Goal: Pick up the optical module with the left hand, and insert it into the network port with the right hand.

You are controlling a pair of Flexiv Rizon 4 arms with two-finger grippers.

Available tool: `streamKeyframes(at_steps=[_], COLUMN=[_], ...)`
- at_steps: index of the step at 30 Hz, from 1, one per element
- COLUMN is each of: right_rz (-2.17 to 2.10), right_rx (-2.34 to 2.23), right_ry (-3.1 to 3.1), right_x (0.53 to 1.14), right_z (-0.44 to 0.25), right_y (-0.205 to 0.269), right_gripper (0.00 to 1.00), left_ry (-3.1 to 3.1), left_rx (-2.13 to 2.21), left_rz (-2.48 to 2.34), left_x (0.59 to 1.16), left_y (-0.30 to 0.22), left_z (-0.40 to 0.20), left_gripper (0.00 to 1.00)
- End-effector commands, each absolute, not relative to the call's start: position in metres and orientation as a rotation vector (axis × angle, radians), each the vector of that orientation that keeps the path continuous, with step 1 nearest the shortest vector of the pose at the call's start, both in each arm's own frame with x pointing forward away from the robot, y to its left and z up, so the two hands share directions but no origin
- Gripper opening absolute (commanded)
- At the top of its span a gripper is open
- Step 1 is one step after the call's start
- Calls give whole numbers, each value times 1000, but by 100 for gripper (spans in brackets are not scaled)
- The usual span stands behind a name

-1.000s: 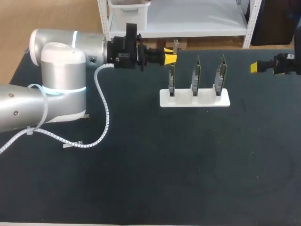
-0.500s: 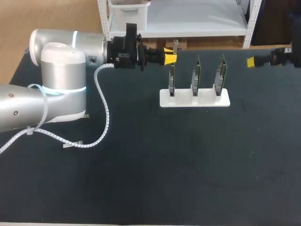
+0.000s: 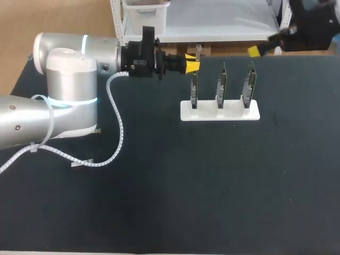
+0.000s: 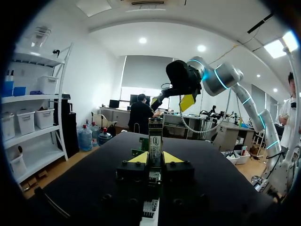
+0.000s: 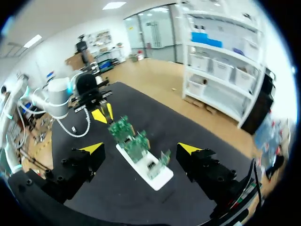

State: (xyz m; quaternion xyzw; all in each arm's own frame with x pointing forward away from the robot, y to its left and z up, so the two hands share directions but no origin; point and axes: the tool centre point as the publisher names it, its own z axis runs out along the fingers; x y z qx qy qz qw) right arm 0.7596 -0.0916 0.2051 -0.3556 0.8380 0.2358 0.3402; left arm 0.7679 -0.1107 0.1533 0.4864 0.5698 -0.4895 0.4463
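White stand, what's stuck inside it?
Three green circuit boards stand upright in slots of the white stand. Their bottom edges are hidden down inside the slots.

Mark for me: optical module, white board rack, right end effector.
optical module (image 4: 155,141), left wrist view, its labelled face.
white rack (image 3: 220,116), head view, bare front edge of its base.
right end effector (image 5: 141,149), right wrist view, midway between its yellow tips.
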Motion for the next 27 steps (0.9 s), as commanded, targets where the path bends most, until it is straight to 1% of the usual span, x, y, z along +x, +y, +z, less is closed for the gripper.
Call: streamKeyframes(at_steps=[1,5,12,27], right_rz=[1112,1235,1294,1325], right_rx=[-1469,-1586,-1691,-1686], right_ry=[1896,1817,1723,1671], right_x=[782,783,778,779], right_z=[197,195,191,188], right_y=[-59,-39,-11,17], right_gripper=[100,100,100,100], left_ry=[1411,1411,1411,1411], left_rx=[1201,1201,1201,1201], left_rz=[-1209,-1209,-1209,-1209], left_x=[767,767,767,767], left_y=[-111,-111,-111,-111], left_z=[153,153,153,153], left_gripper=[0,0,0,0])
